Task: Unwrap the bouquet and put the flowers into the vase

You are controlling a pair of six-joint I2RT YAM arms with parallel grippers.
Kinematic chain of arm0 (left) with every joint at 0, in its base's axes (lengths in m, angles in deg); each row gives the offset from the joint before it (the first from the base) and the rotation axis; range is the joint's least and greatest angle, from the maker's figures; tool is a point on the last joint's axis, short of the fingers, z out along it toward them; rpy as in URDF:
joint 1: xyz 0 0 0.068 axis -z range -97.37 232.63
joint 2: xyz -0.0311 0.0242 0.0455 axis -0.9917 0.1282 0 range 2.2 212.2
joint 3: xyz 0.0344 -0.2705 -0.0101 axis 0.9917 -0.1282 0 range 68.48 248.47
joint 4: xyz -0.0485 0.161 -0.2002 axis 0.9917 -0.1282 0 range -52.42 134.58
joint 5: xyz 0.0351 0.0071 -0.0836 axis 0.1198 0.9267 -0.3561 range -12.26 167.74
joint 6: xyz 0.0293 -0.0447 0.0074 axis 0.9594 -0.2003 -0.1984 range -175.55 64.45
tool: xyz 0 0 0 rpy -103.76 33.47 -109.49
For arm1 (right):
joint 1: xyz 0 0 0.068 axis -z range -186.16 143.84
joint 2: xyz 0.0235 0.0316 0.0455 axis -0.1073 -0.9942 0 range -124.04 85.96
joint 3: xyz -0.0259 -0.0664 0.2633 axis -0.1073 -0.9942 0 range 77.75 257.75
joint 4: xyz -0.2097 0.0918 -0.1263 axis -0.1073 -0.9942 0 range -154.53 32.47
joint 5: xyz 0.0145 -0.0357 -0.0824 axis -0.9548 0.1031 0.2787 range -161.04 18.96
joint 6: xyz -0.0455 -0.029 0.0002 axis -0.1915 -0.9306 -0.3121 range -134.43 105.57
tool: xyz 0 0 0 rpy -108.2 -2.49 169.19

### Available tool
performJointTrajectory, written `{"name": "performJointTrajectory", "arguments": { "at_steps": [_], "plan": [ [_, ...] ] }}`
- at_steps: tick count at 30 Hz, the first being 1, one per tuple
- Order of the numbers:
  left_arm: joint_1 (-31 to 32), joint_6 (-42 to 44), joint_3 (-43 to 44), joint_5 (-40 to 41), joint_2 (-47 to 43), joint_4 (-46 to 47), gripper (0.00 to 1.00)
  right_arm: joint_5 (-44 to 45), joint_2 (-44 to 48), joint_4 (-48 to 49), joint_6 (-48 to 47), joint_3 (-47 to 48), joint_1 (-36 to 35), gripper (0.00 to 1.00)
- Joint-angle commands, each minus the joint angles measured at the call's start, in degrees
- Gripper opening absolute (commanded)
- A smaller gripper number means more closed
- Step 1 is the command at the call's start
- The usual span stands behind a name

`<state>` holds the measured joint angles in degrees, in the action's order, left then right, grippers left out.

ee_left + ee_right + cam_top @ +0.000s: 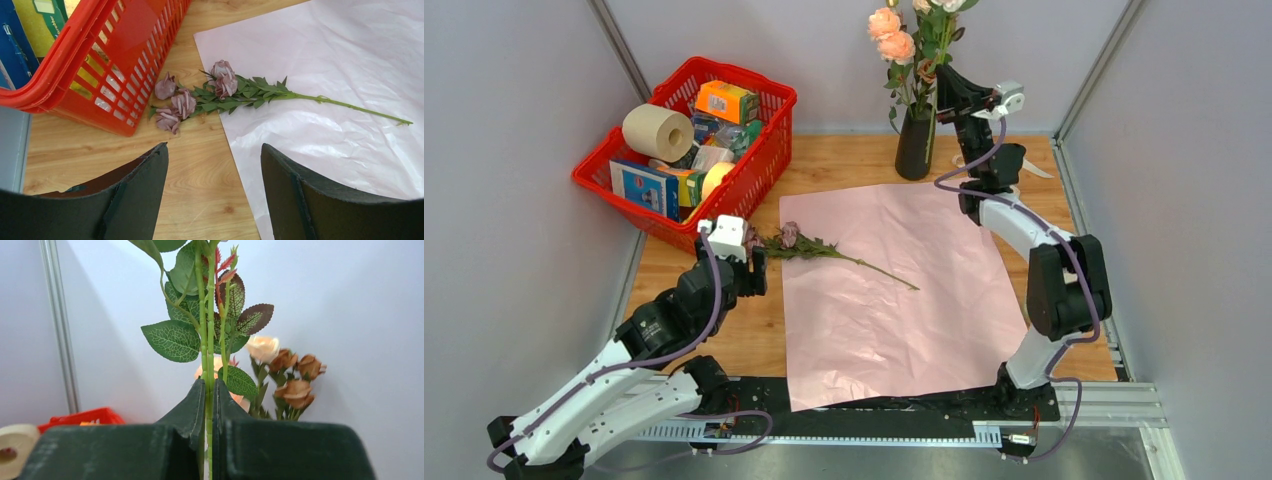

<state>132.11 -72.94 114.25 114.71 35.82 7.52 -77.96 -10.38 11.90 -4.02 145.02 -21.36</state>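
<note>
The pink paper sheet (894, 300) lies spread flat on the wooden table. A mauve rose stem (809, 243) lies across its left edge, its heads (182, 102) on the wood beside the red basket. My left gripper (756, 270) hovers just short of those heads, open and empty (215, 155). The black vase (915, 148) stands at the back with peach roses (892, 35) in it. Above it, my right gripper (951, 92) is shut on an upright green flower stem (207, 340), pinched between the fingertips (209, 390). Brown roses (295, 380) show behind.
A red plastic basket (769, 150) at the back left holds a toilet roll (657, 130) and boxes. Its wall (125, 60) is close to the mauve heads. Grey panels enclose the table on three sides.
</note>
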Motion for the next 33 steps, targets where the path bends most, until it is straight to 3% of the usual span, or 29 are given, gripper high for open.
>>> {"name": "performJointTrajectory", "arguments": {
  "at_steps": [1, 10, 22, 33],
  "plan": [
    [0.01, 1.13, 0.8, -0.14, 0.65, 1.29, 0.76, 0.24, -6.22, 13.61, -1.18, 8.83, 1.57, 0.0],
    [-0.08, 1.3, 0.8, 0.65, 2.76, 1.03, 0.76, -0.29, -19.49, 15.04, -1.27, 25.44, 3.42, 0.0],
    [-0.17, 1.39, 0.71, 1.61, 4.08, 1.29, 0.76, -2.22, -28.38, 11.52, 1.01, 38.81, 5.0, 0.0],
    [-0.08, 1.13, 0.89, 1.88, 4.17, 1.02, 0.76, -1.78, -29.09, 10.9, 1.71, 30.57, 5.36, 0.0]
  ]
}}
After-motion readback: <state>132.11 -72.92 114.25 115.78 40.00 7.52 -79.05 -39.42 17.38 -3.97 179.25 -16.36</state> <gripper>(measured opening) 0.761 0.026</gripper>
